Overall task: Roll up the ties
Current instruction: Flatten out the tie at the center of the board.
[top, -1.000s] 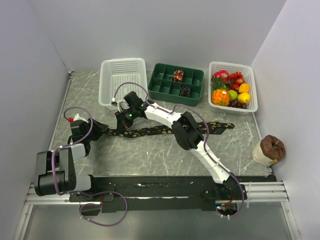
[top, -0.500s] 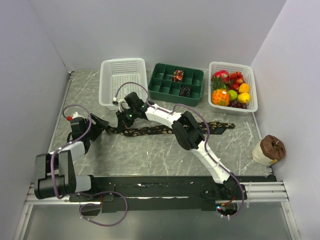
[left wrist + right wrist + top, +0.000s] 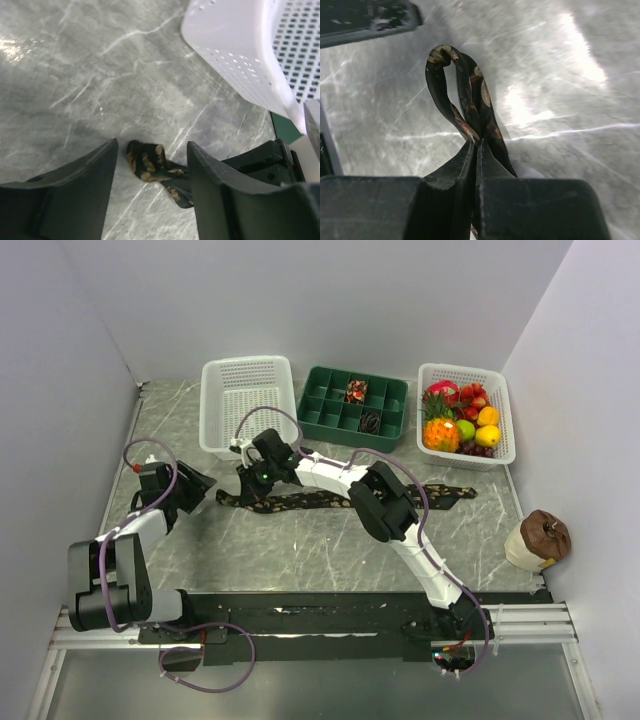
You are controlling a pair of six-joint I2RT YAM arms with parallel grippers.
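Starting on the left: the left gripper is released, fingers spread with nothing between the pads. It's low over the table, and the folded end of the tie lies just ahead of it. Right beside that, the right gripper is clenched on the tie a bit back from the end, so the fabric stands up as a small open loop.

That loop is what worries me. It's only a loose fold, not a coil, so if the left fingers close off-centre they'd probably flatten it or scrape the tabletop. And if the right one lets go first, I'd bet the fold flops open (looks like slippery fabric).

Further right, the rest of the tie runs flat under the right arm, so rolling could drag or snag it there. The white basket sits close behind too.

Two rolled ties are already in the green tray.

No brands, labels or writing I can read anywhere.
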